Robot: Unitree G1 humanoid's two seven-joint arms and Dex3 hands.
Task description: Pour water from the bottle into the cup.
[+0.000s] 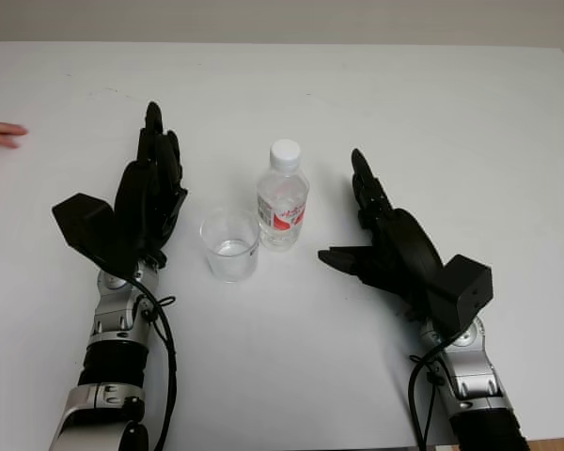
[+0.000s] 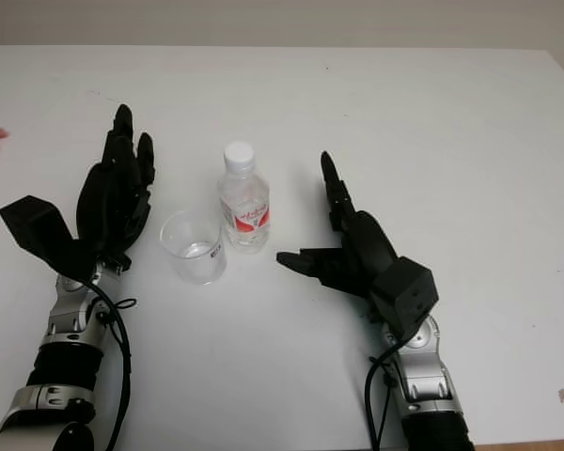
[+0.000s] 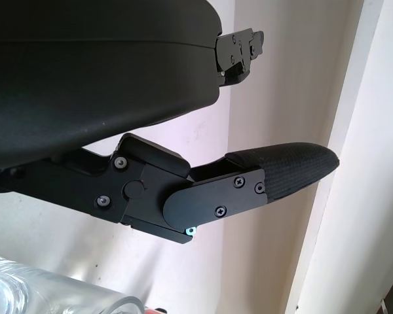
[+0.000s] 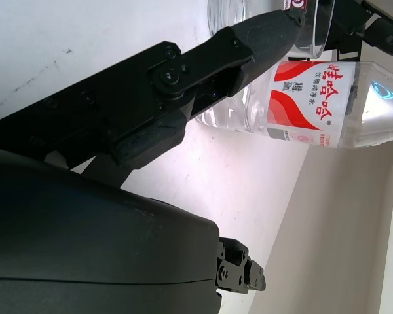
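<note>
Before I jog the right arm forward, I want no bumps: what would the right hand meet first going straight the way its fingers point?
Probably nothing: the right hand, open, points up the table, passing right of the bottle. The thumb aims toward the bottle; depth is unclear.

Person's hand [image 1: 0, 134] cut off at table edge.

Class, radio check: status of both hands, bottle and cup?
Left hand open, beside cup. Right hand open, beside bottle. Bottle upright, capped, untouched. Nothing in the way.
</note>
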